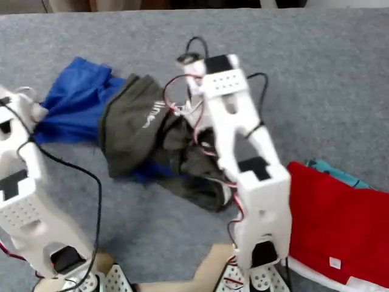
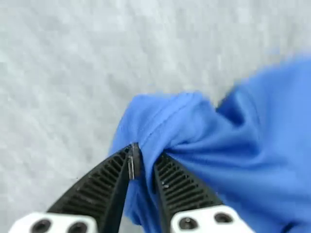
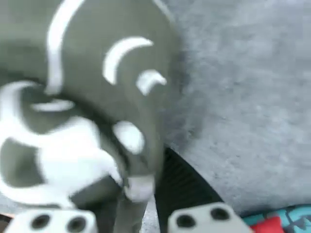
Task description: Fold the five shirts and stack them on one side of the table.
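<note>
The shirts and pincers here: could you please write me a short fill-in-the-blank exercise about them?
The left pincer is ____ on the blue shirt.
The right pincer grips the grey shirt, whose print is ____.
The red shirt lies folded on the robot's ____ side of the table.
Missing words: shut; white; right.

Work surface: a table covered in grey, felt-like fabric — evenly lit, with soft shadows only. A tan board lies at the near edge. Beyond the far edge, a narrow strip of brown and dark shapes — too small to identify.
</note>
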Controlling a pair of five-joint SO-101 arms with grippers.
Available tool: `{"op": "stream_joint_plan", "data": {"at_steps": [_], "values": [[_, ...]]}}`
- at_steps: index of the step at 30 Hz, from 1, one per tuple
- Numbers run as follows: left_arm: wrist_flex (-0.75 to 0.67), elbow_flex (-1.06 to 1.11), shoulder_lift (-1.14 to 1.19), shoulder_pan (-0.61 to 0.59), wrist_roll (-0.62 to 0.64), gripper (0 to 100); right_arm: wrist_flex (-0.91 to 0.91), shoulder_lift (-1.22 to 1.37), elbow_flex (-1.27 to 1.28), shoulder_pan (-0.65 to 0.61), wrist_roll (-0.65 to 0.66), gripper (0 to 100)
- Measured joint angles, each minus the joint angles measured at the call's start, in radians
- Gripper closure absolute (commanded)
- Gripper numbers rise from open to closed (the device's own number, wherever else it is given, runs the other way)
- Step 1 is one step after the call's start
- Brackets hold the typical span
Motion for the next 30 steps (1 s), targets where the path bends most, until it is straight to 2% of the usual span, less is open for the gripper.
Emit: {"op": "stream_joint_plan", "data": {"at_steps": [9,15,19,22,26,30], "values": [[-0.003,-0.474,0.221,-0.427,-0.103,98,0.002,-0.121,0.005,0.229,0.107,99.5],[-0.003,-0.776,0.344,-0.568,-0.103,98,0.002,-0.123,0.006,0.244,0.117,99.5],[0.031,-0.888,0.367,-0.594,-0.103,96,0.002,-0.123,0.009,0.23,0.117,99.4],[0.118,-0.965,0.367,-0.578,-0.103,86,0.002,-0.123,0.009,0.193,0.117,99.4],[0.256,-1.089,0.367,-0.5,-0.103,73,0.002,-0.123,0.009,0.141,0.117,99.4],[0.446,-1.229,0.367,-0.377,-0.103,73,0.002,-0.123,0.009,0.1,0.117,99.4]]}}
